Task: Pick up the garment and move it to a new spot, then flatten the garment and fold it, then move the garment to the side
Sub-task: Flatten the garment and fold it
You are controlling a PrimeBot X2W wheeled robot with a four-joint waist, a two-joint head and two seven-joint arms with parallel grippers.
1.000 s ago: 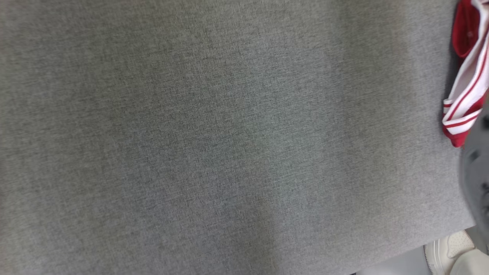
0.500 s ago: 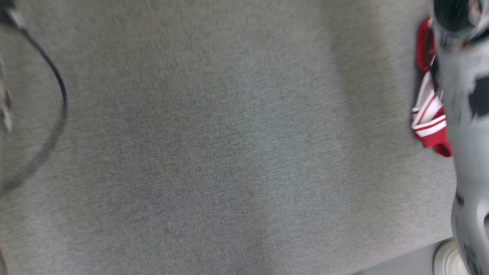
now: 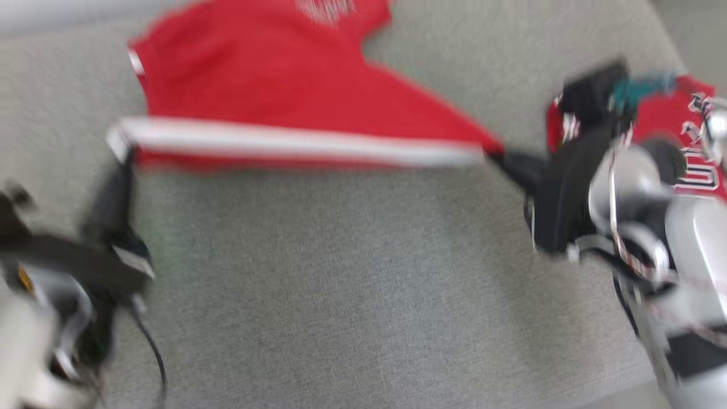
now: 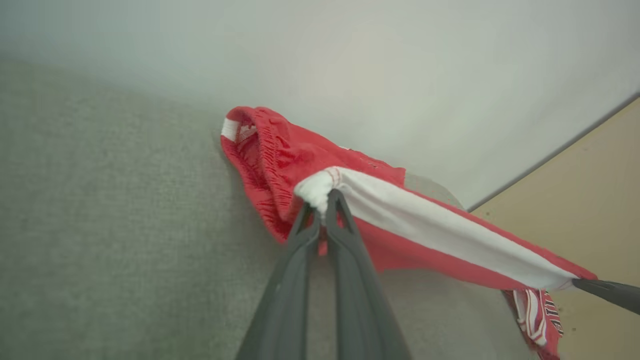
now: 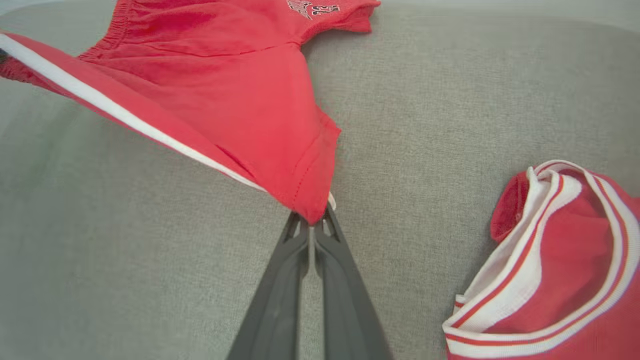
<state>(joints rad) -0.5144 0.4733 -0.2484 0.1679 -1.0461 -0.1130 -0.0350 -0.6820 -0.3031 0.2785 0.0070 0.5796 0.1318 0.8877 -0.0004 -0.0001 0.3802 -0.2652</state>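
Observation:
The garment (image 3: 272, 96) is a pair of red shorts with a white side stripe, pulled taut above the grey cloth table (image 3: 341, 295). At the waistband end of the stripe, my left gripper (image 3: 122, 156) is shut on it, and the left wrist view shows the fingers (image 4: 324, 202) pinching the white stripe. At the hem corner my right gripper (image 3: 500, 156) is shut, its tips (image 5: 312, 220) closed on the red hem (image 5: 305, 190). The rest of the shorts hangs and trails on the table behind the stripe.
A second red piece with red-and-white trim, a jersey (image 5: 555, 270), lies crumpled on the table by my right arm (image 3: 653, 187). The table's far edge meets a pale wall, and beige floor (image 4: 590, 190) shows past its corner.
The head camera has swung upward. The shorts stretched between both grippers have come into view, where before there was mostly bare table and the jersey at the right edge.

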